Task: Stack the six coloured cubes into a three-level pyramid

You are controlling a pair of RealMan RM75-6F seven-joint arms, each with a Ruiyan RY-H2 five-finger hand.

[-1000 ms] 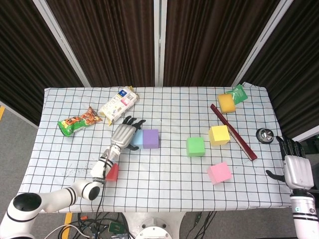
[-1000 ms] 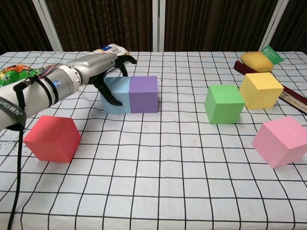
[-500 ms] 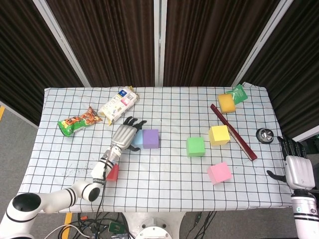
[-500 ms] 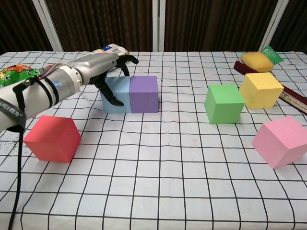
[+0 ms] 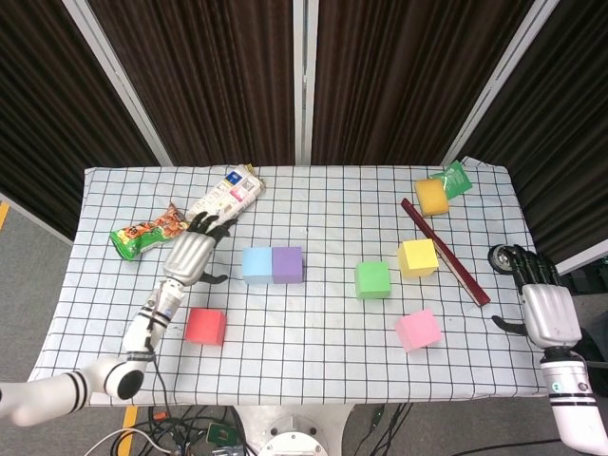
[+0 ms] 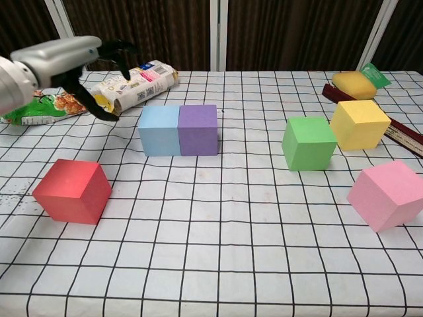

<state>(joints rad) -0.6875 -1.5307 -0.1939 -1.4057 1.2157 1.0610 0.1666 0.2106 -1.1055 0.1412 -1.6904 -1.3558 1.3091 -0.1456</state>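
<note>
Head view: you are holding your left robot hand (image 5: 193,253) empty, fingers apart, left of the touching blue cube (image 5: 257,265) and purple cube (image 5: 287,265). Base row is underway; next, likely, you are moving the hand away from the cubes.

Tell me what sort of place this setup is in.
Probably a robot lab or data-collection booth, not a home: dark curtain panels with metal frames enclose a table under a grid-pattern cloth, loose cables hang beneath its front edge, and staged props like the red cube lie scattered.
</note>
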